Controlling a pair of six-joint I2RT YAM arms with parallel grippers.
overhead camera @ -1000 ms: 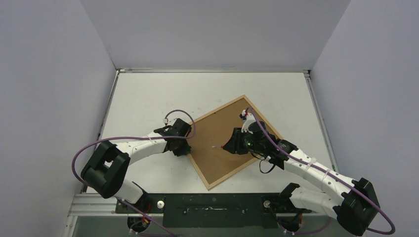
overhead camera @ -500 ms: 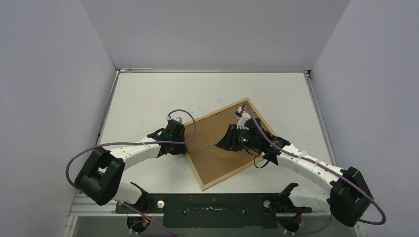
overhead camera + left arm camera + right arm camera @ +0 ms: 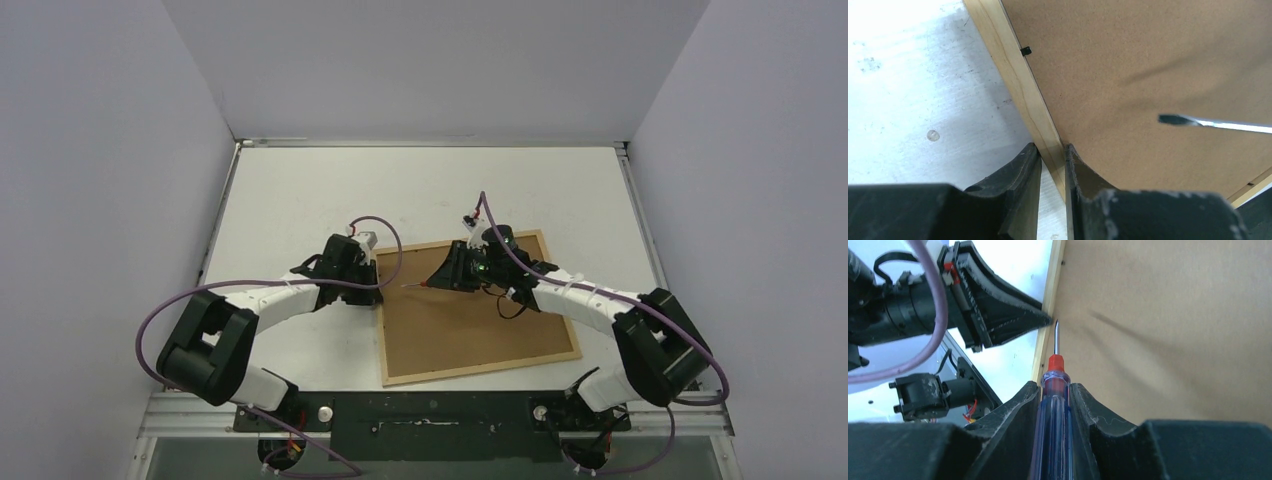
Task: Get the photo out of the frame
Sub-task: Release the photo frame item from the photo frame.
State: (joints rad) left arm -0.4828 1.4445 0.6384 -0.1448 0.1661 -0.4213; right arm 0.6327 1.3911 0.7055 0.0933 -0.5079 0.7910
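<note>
I've swung the frame (image 3: 480, 368) square. The left gripper (image 3: 1050, 150) pinches its left edge. The right gripper (image 3: 1055, 387) clamps the screwdriver (image 3: 1055, 365), tip now beside that edge, ready for a clip (image 3: 1025, 50).

My left gripper (image 3: 1052, 152) clamps the nine-o'clock rail of the frame (image 3: 381, 330); the screwdriver (image 3: 1053, 390) reaches toward it from three o'clock, little room between. Open counter (image 3: 330, 190) lies toward twelve, walls (image 3: 100, 180) beyond.

My arms (image 3: 275, 295) are white shells with black joints. A purple cable (image 3: 939, 295) crosses the right wrist view's upper left. My left gripper (image 3: 1051, 147) has black fingers (image 3: 1018, 172), scuffed grey.
</note>
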